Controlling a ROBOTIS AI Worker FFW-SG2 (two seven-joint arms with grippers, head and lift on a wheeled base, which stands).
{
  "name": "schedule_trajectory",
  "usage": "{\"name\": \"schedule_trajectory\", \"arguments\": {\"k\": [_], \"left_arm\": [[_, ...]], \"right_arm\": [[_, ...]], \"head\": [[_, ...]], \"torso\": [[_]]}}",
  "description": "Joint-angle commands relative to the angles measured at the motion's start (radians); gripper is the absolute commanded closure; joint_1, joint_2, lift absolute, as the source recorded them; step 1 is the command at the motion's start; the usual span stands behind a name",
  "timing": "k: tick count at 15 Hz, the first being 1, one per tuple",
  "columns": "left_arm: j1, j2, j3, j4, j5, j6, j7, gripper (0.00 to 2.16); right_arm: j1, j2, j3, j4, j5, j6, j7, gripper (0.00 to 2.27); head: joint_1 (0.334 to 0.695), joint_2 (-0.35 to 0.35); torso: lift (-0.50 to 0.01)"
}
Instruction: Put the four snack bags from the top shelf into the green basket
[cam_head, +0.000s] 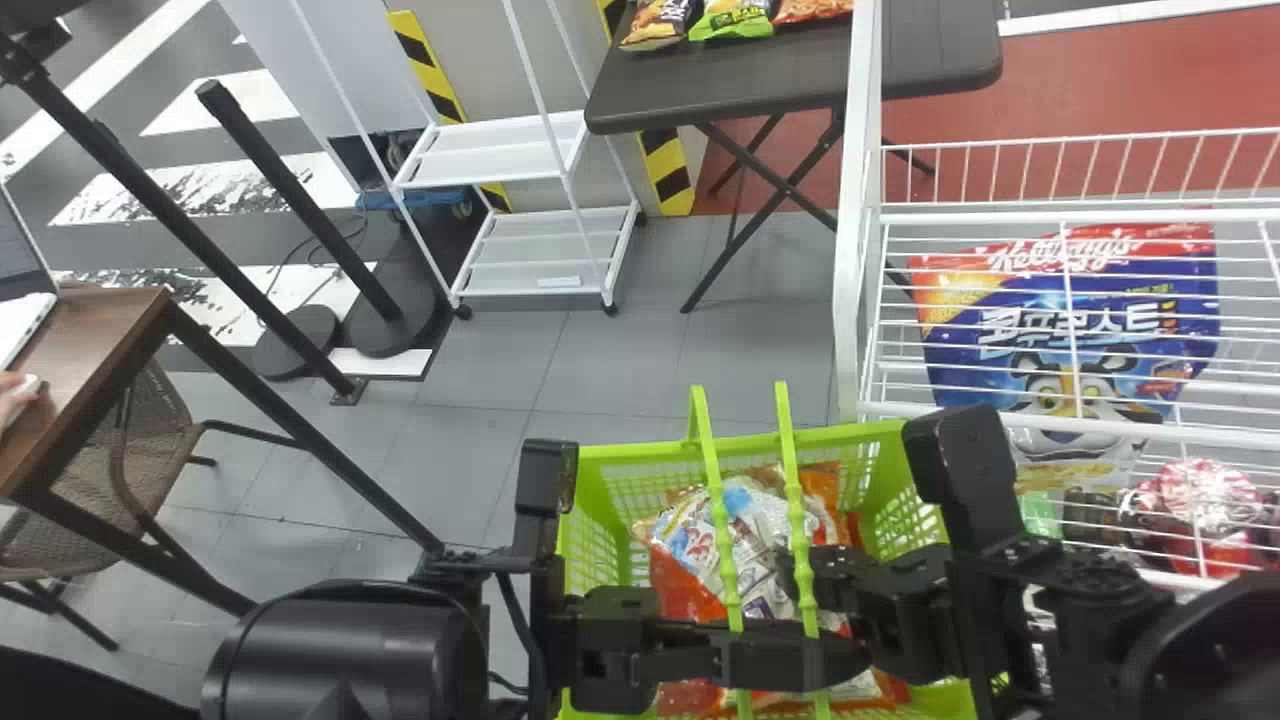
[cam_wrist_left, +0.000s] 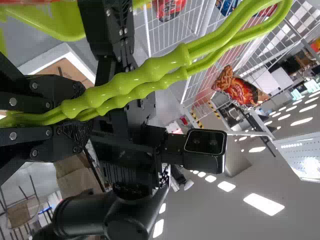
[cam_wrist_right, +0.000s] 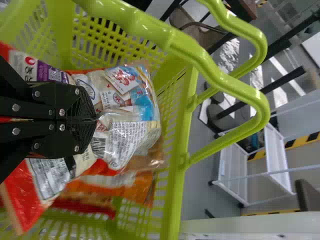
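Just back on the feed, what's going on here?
The left claw is shut on the two handles of the lime-green plastic basket. Inside it, the right claw is shut, its tips at a crinkly white-and-blue plastic snack bag; whether it pinches that bag, I can't tell. An orange bag lies in there too.

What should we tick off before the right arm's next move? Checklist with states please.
1. Basket supported: ok, left gripper closed around both green handles.
2. Top bag, the mostly white one, inside the basket: ok.
3. Right gripper off that bag: cannot tell; its fingers are together with tips against the bag.
4. Lift path free: not ok, I'd say; one handle crosses over the right gripper in the head view.
5. All four bags in: cannot tell, they overlap.
6. Top shelf done: cannot tell; a red-orange bag sits at the rack, level unclear.
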Motion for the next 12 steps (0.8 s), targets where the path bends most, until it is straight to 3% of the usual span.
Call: {"name": "schedule_trajectory", "arguments": {"k": [1,4,6,8,9,12], "left_arm": [[-0.001,0.003,0.003,0.001,0.000,0.000,-0.010,2.15],[-0.003,0.004,0.006,0.004,0.003,0.000,-0.010,2.15],[-0.003,0.006,0.007,0.005,0.008,-0.003,-0.010,2.15],[-0.003,0.007,0.009,0.005,0.008,-0.003,-0.010,2.15],[-0.003,0.007,0.009,0.005,0.008,-0.003,-0.010,2.15],[-0.001,0.004,0.006,0.005,0.011,-0.003,-0.010,2.15]], "right_arm": [[0.024,-0.020,-0.027,-0.061,0.003,0.104,0.010,0.04],[0.104,-0.038,-0.168,-0.292,0.032,0.346,0.017,0.03],[0.162,-0.038,-0.341,-0.421,0.002,0.426,0.060,0.06],[0.195,-0.034,-0.554,-0.501,-0.035,0.438,0.074,0.06],[0.187,-0.032,-0.639,-0.501,-0.052,0.435,0.074,0.06],[0.095,-0.031,-0.849,-0.438,-0.037,0.377,0.074,0.06]], "head": [[0.695,0.350],[0.695,0.349],[0.695,0.288],[0.695,0.210],[0.695,0.103],[0.695,-0.075]], "torso": [[0.000],[0.000],[0.000],[0.000],[0.000],[0.000]]}}
